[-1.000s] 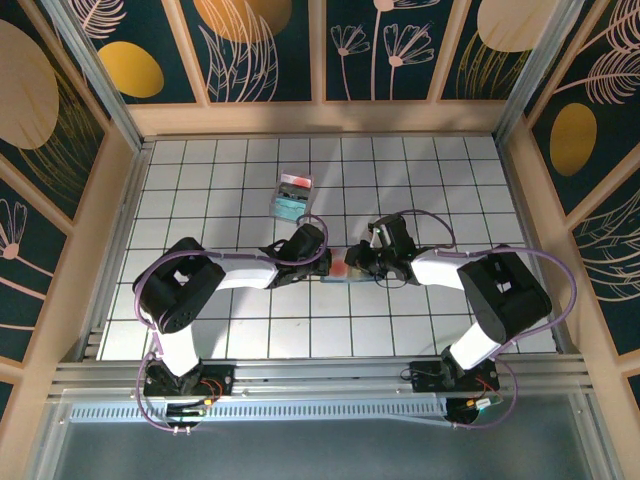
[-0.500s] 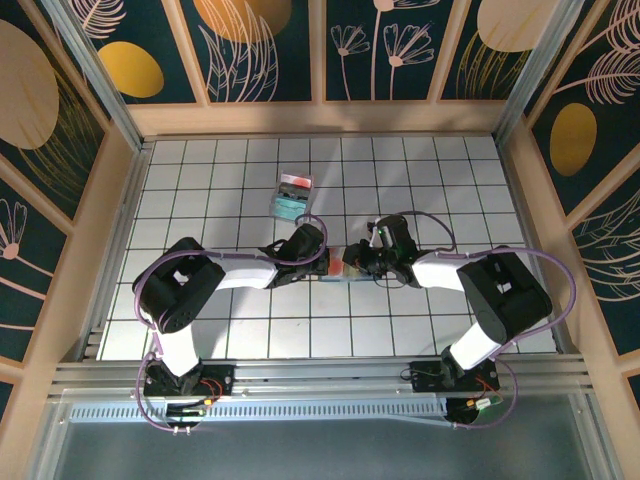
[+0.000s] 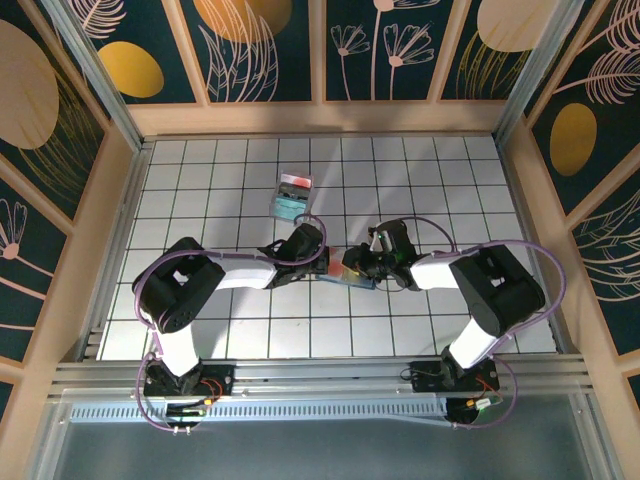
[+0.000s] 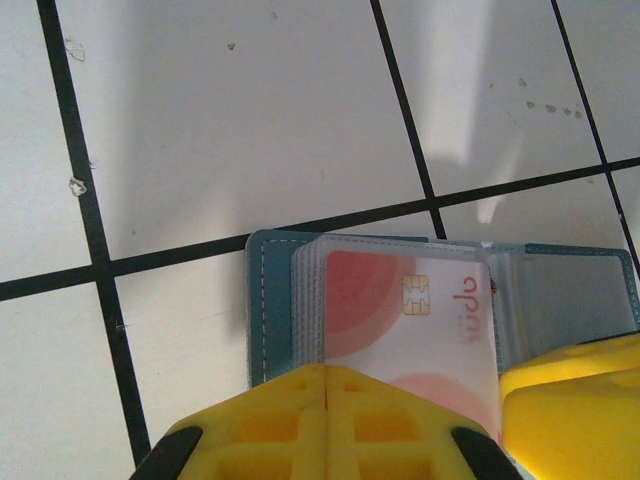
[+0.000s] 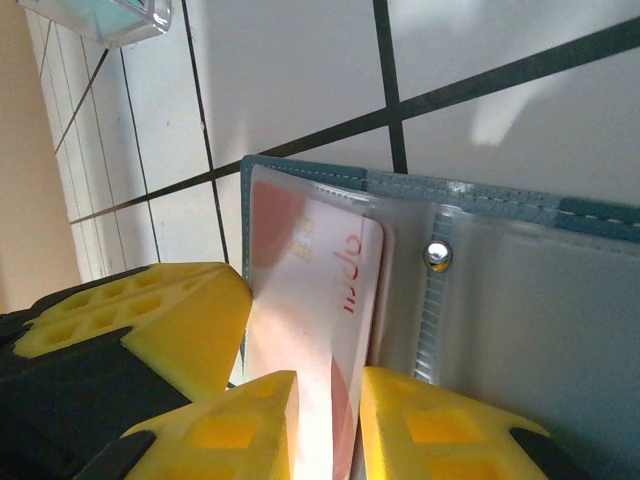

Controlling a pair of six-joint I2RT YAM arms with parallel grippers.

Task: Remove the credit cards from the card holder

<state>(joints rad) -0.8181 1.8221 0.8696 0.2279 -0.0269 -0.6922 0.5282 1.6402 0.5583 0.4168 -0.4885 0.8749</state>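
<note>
The teal card holder (image 4: 268,300) (image 5: 500,195) (image 3: 352,277) lies open on the tiled floor between the two grippers. A white credit card with salmon circles and a chip (image 4: 400,320) (image 5: 320,290) sticks partly out of its clear sleeves. My left gripper (image 4: 328,368) (image 3: 322,262) is shut, its yellow tips pressed together over the holder's near edge at the sleeves. My right gripper (image 5: 328,400) (image 3: 355,264) comes from the opposite side. Its fingers stand a little apart, and the card's free end lies in the gap between them.
A small clear plastic box (image 3: 292,196) (image 5: 110,18) with teal and red inside stands a few tiles behind the left gripper. Wooden walls ring the white tiled floor (image 3: 240,160). Both forearms lie low over the middle tiles.
The right gripper's fingers have parted slightly around the card. It has edged a little toward the front. The left gripper has stayed shut in place.
</note>
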